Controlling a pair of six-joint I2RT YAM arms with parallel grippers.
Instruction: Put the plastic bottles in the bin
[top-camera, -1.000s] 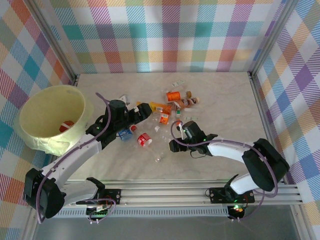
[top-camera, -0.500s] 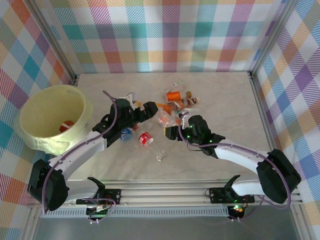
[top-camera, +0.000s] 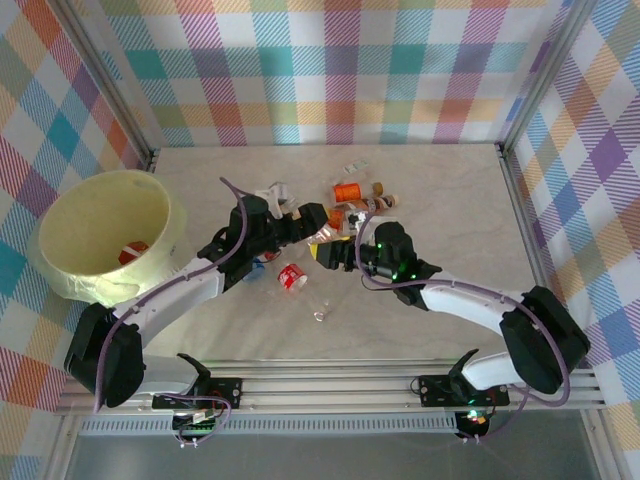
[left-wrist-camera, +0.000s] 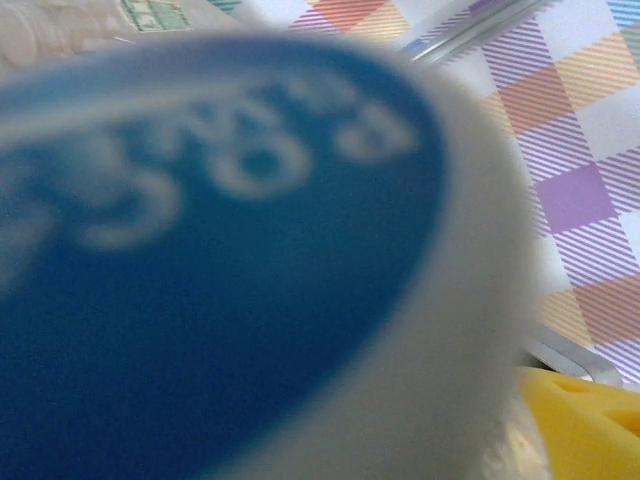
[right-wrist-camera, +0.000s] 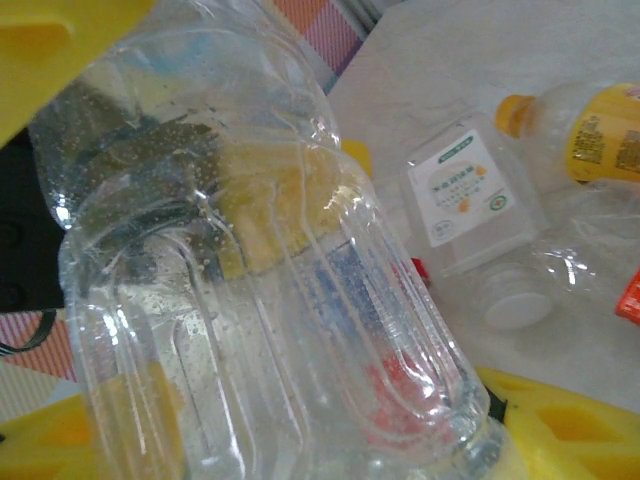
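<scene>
the clear crushed bottle (right-wrist-camera: 250, 300), at mid bench (top-camera: 450, 200) and well apart from the bin (top-camera: 60, 272), is pinched in our right end effector (top-camera: 330, 250), and with our left end effector (top-camera: 310, 225), which is spread wide, just beside it, we risk a clash knocking it loose.

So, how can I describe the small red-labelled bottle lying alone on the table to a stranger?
Find the big pale yellow bin on the table's left. Go right toward the pile of plastic bottles in the middle; just on its near side lies the red-labelled bottle. It is short, red and white, and lies apart from the pile.
</scene>
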